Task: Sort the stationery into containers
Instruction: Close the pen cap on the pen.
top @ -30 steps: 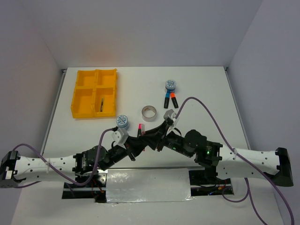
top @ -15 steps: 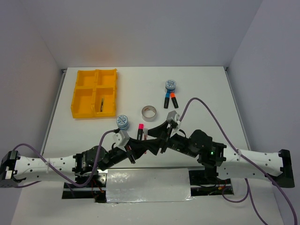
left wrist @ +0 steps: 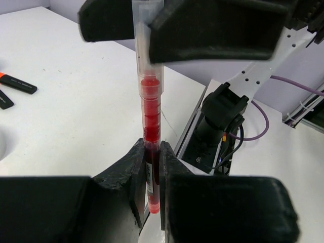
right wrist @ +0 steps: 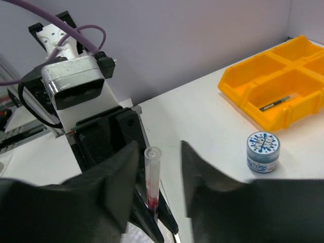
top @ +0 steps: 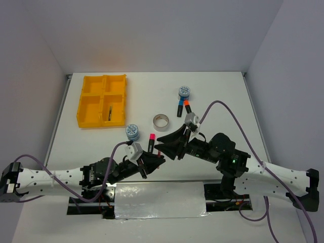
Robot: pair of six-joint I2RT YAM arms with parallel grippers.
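The left gripper [left wrist: 152, 169] is clamping the red pen [left wrist: 150, 101] between its fingers. The right gripper [right wrist: 158, 152] is hanging parted, its fingers either side of the pen's clear end.

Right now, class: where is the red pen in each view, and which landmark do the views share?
Top external: red pen just below centre, barely visible.
Left wrist: red pen upright, mid-frame.
Right wrist: red pen upright, bottom centre.
Shared landmark: the left pincer gripping its lower end.
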